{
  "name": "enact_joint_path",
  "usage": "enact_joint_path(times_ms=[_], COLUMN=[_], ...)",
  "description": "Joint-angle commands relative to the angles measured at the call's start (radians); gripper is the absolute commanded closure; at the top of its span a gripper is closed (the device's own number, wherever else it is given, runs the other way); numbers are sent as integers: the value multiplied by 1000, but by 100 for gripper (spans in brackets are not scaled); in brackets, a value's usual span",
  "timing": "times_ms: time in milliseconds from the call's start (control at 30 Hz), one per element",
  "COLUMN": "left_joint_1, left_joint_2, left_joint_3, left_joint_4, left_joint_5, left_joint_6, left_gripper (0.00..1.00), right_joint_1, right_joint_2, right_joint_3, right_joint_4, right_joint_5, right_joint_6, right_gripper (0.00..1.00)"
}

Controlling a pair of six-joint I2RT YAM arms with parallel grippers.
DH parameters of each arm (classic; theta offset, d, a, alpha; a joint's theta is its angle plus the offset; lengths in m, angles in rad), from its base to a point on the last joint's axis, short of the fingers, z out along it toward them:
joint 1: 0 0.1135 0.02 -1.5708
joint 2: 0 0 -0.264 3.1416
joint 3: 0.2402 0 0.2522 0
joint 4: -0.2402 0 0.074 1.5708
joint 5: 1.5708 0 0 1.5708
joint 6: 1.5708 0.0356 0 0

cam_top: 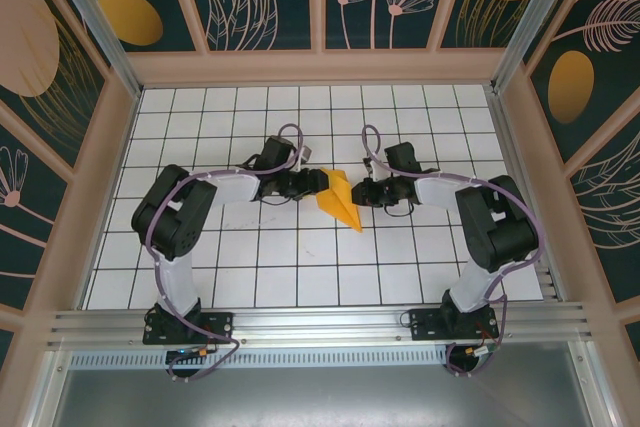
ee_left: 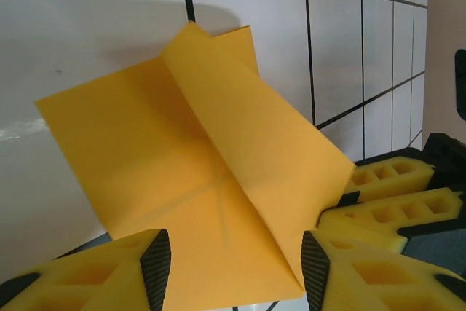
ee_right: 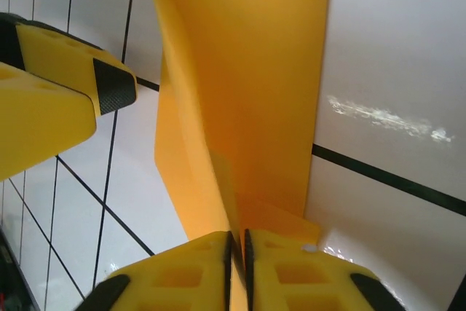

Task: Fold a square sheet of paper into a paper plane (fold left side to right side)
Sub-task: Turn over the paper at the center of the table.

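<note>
The square sheet of paper [cam_top: 340, 199] is orange-yellow and folded into a narrow pointed shape, its tip toward the near edge of the table. One flap stands up along a crease [ee_left: 240, 151]. My right gripper [ee_right: 237, 242] is shut on the paper's [ee_right: 247, 71] raised fold, which is pinched between its pads. My left gripper [ee_left: 234, 260] is open, its two fingers over the paper's left side. From above, the left gripper [cam_top: 318, 183] and right gripper [cam_top: 358, 193] meet at the paper from opposite sides.
The white gridded table [cam_top: 300, 267] is walled on three sides by patterned panels [cam_top: 110, 117]. The right gripper's yellow fingers [ee_left: 386, 198] sit close beside the left one's, and a left finger [ee_right: 65, 85] shows at the right wrist view's left edge.
</note>
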State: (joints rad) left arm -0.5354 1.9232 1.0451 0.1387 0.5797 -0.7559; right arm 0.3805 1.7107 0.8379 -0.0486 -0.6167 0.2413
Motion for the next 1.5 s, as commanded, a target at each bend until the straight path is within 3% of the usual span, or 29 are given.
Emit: enact_joint_path(times_ms=[0, 300, 567, 767, 900, 1067, 1233, 1467], left_joint_1=[-7, -32, -31, -32, -32, -31, -32, -32], left_joint_2=[25, 115, 151, 110, 46, -52, -121, -195], left_joint_3=[44, 129, 156, 151, 165, 246, 346, 376], left_joint_4=[33, 34, 94, 102, 79, -4, -79, -22], left_joint_5=[19, 28, 48, 49, 46, 32, 38, 126], left_joint_6=[-21, -33, -65, -55, -47, -8, 25, -22], left_gripper=[46, 49, 73, 89, 91, 90, 89, 88], right_joint_1=[-9, -21, -39, -106, -170, -235, -242, -233], right_joint_2=[14, 11, -7, -140, -246, -357, -449, -487], right_joint_3=[15, -6, -20, -70, -147, -282, -343, -355], right_joint_4=[11, 25, 36, 51, 108, 330, 539, 710], right_joint_5=[14, -9, -37, -79, -181, -388, -509, -573], right_joint_6=[-8, -2, 10, 26, 57, 182, 302, 416], right_gripper=[85, 85, 81, 63, 47, 25, 3, 1])
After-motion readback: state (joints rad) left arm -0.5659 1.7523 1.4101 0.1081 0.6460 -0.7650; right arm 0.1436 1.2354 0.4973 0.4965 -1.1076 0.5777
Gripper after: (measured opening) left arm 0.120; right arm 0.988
